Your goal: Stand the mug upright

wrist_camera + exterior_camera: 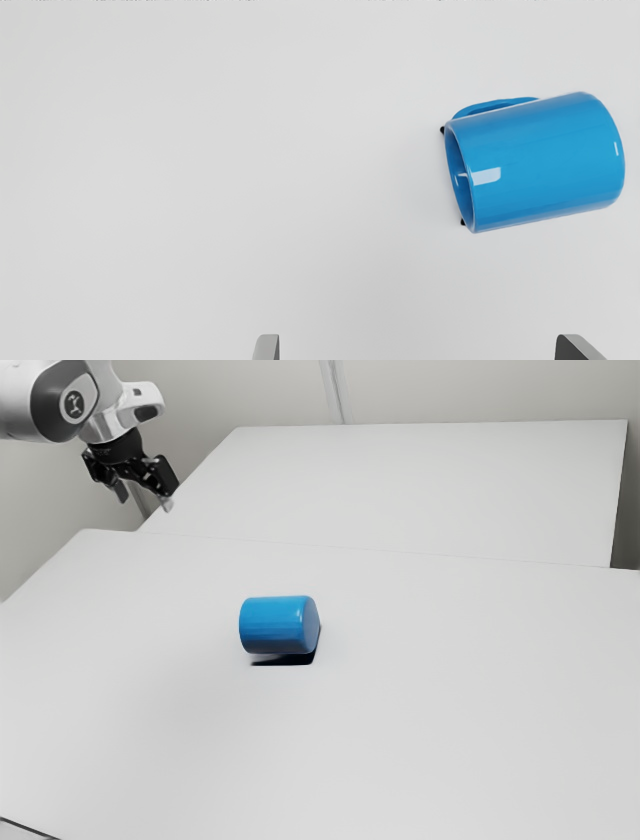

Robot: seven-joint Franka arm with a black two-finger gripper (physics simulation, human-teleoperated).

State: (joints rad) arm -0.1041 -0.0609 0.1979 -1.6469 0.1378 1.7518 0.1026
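Mug [278,625] on its side on the table [400,740], barrel down, and my gripper [145,498] well apart from it, up toward the exterior view's upper left. My fingers [270,348] stand wide apart, with nothing between them. The barrel's long axis runs roughly across the exterior view: the base [309,623] faces that view's right, the mouth [459,175] its left, the side I reach in from.

The wrist view gives me the relation I need. The mug is out beyond my fingertips and off toward one of them, not centred ahead of the gap; the mouth is the end nearer the gap's midline. Its axis runs nearly along the line joining my two fingertips, a little aslant. The handle [482,106] is on the flank away from my fingertips.

So, as I judge it, coming down with this bearing would set my fingers against mouth and base, end to end. To take the barrel by its flanks I would need to shift over the mug and turn crosswise to its axis, minding the handle, since it could foul one finger. Once gripped, the tilt must bring the mouth up and the base down; a loose hold on that round wall could let it roll.
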